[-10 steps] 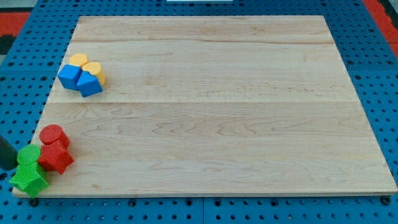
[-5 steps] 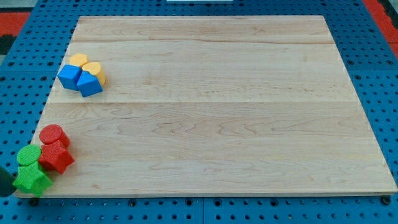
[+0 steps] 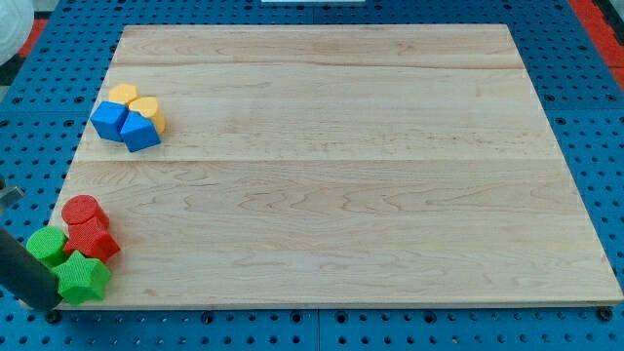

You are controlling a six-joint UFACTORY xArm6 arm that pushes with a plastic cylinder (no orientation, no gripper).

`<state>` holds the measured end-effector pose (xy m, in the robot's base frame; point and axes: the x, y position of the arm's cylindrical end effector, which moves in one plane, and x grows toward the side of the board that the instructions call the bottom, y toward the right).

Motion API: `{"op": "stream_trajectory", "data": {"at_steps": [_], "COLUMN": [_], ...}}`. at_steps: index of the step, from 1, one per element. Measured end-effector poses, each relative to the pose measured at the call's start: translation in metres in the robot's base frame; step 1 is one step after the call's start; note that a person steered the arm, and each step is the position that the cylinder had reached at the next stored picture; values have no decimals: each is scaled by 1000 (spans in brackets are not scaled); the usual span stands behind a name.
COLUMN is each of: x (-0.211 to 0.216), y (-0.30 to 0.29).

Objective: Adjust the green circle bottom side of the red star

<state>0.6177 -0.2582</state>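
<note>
My tip (image 3: 49,308) sitting at board's (image 3: 341,146) bottom-left corner, no pincer fitted, touching green star (image 3: 84,280). Green circle (image 3: 46,246) lying just left of red star (image 3: 95,241), below red cylinder (image 3: 82,211).

Likely a robotics lab bench: a pale wooden board (image 3: 331,166) lies on a blue perforated base plate (image 3: 595,117), with small coloured blocks for pushing.

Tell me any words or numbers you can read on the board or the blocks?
None: no words, numbers or signs show anywhere.
The wooden board is bare wood.
The blocks, like the green circle and red star, are plain.
My tip bears no label.
</note>
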Motion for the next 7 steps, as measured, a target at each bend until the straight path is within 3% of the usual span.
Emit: {"op": "stream_trajectory", "data": {"at_steps": [2,5,7], "x": [-14,1,0], "y": [-1,4,74]}}
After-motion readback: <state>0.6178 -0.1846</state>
